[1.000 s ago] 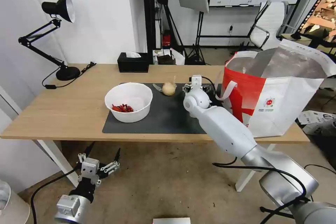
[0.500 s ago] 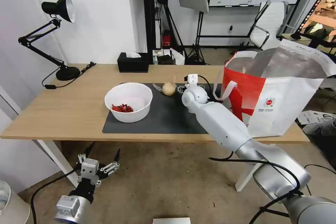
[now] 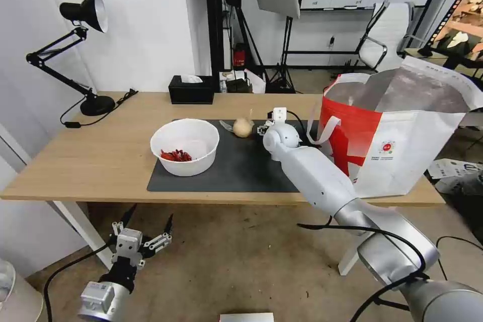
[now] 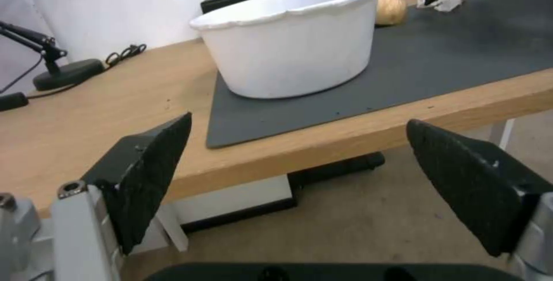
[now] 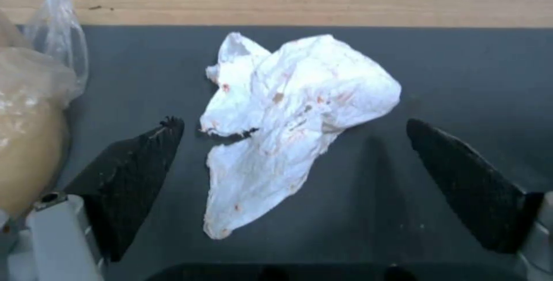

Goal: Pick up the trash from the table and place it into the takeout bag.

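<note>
My right gripper (image 5: 293, 122) is open just above the dark mat (image 5: 461, 78), its two black fingers on either side of a small crumpled white tissue (image 5: 300, 112) with reddish stains. Beside it lies the beige lump (image 5: 23, 143) in clear wrap. In the head view the right gripper (image 3: 269, 125) sits between the lump (image 3: 242, 127) and the takeout bag (image 3: 397, 146), which stands open at the table's right end. The white bowl (image 3: 185, 147) with red scraps rests on the mat's left part. My left gripper (image 3: 146, 226) is held open in front of the table's front edge (image 3: 100, 188).
A black desk lamp (image 3: 83, 15) stands at the table's far left corner, its cable trailing on the wood. A black tissue box (image 3: 191, 89) sits at the back edge. Behind the table are light stands and a white chair (image 3: 387, 35).
My right arm has reached slightly farther over the mat, shifting a little left toward the lump. The left arm has stayed still.
</note>
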